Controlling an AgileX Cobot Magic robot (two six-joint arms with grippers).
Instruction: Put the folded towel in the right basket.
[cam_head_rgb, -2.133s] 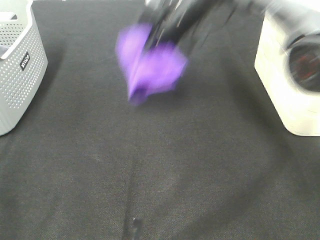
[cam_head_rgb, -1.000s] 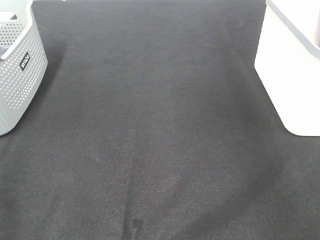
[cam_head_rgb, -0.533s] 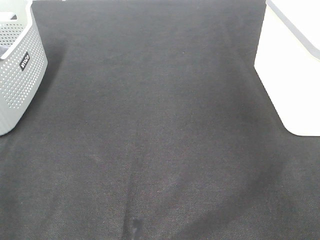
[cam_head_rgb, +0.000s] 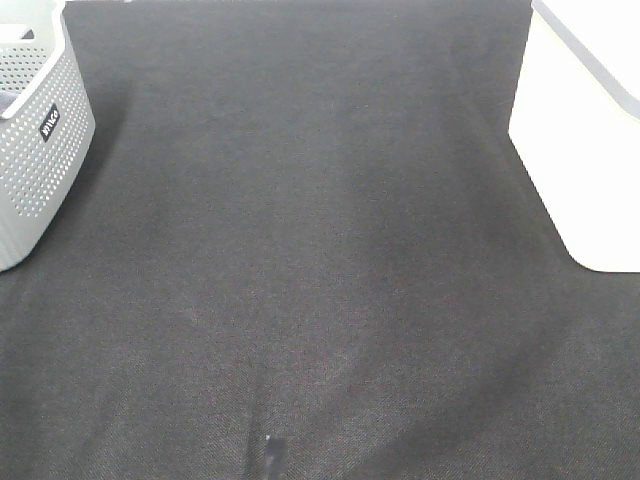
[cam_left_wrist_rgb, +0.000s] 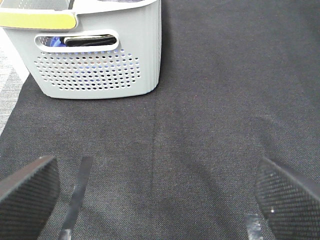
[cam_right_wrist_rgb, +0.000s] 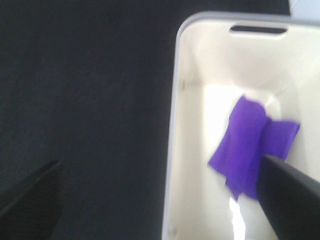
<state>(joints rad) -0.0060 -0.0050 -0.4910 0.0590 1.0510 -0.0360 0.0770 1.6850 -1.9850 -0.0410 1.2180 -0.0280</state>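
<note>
The purple folded towel (cam_right_wrist_rgb: 252, 150) lies on the floor of the white right basket (cam_right_wrist_rgb: 176, 150), seen from above in the right wrist view. My right gripper (cam_right_wrist_rgb: 160, 210) is open above the basket's rim, with one finger (cam_right_wrist_rgb: 287, 197) over the towel's edge and the other over the black cloth. The basket's side shows at the right edge of the exterior view (cam_head_rgb: 575, 150); the towel is hidden there. My left gripper (cam_left_wrist_rgb: 160, 200) is open and empty above the black cloth. Neither gripper shows in the exterior view.
A grey perforated left basket (cam_head_rgb: 35, 150) stands at the left edge of the black tablecloth (cam_head_rgb: 320, 250). In the left wrist view this basket (cam_left_wrist_rgb: 95, 60) has a yellow-green rim and dark items inside.
Two seconds ago an arm swung the purple towel across the upper middle of the exterior view. Since then arm and towel have left that view, and nothing differs over the last second.
</note>
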